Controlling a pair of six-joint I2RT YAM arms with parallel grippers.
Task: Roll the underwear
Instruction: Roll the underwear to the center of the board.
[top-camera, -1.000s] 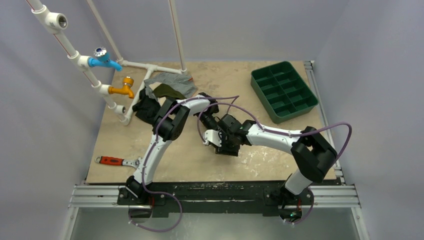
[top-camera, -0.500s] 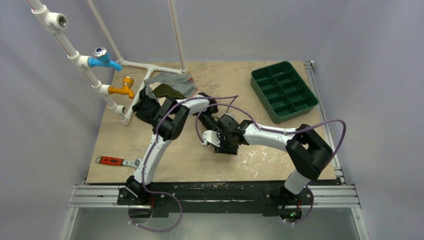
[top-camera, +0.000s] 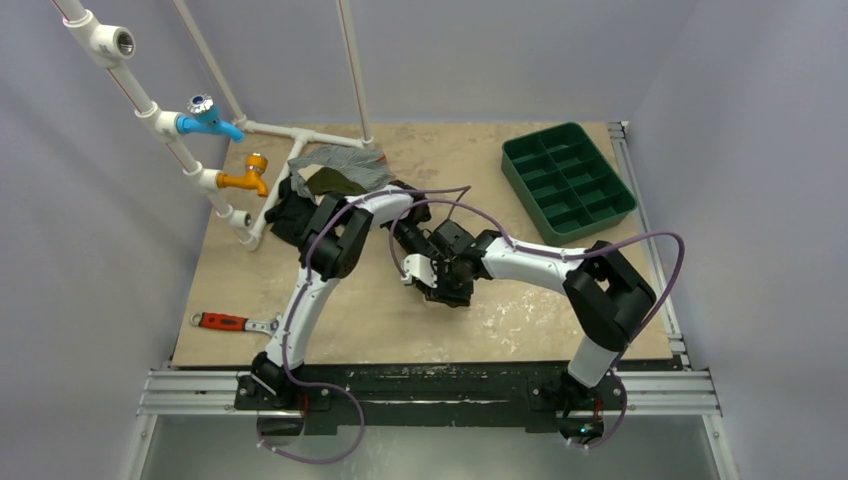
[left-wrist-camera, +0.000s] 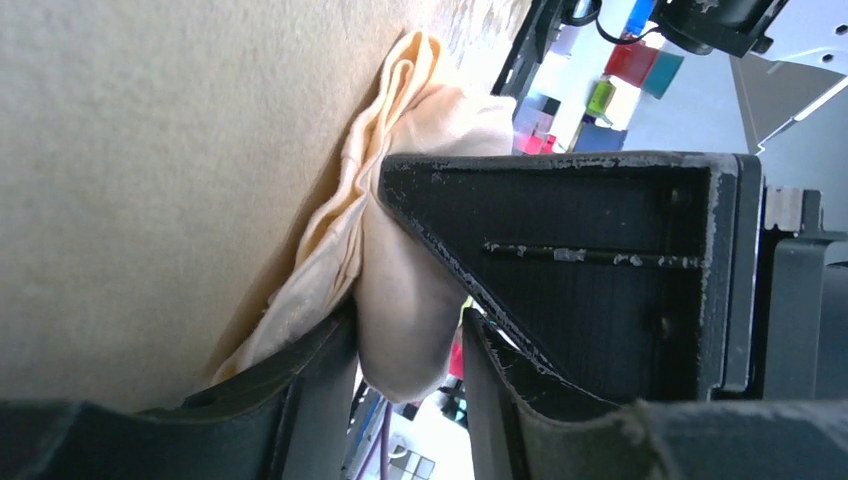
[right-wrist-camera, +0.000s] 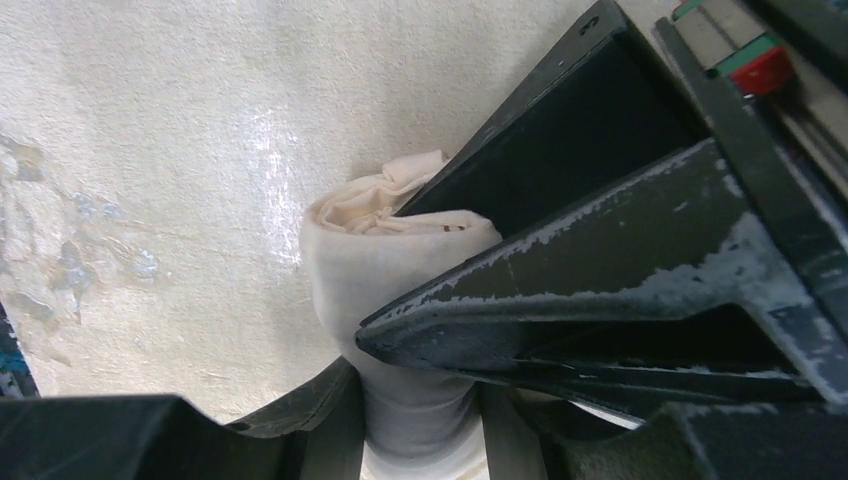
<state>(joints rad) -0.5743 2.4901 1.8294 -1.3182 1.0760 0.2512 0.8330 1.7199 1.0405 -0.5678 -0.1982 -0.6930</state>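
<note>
I'm opening left end effector (left-wrist-camera: 410, 350) around the underwear and pinching it with right end effector (right-wrist-camera: 420, 420); the roll is seemingly nearing completion, awaiting release.

Underwear (left-wrist-camera: 405, 300) soft matt cloth, creased; table (right-wrist-camera: 150, 120) rough, matt w/ glossy patch; tray (top-camera: 567, 183) green plastic.

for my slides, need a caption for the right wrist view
Right gripper pinching the bunched pale underwear, mottled tabletop behind

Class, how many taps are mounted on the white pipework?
2. The blue tap sits higher on the slanted pipe; the orange tap is lower down the same pipe. None seems hidden.
</note>
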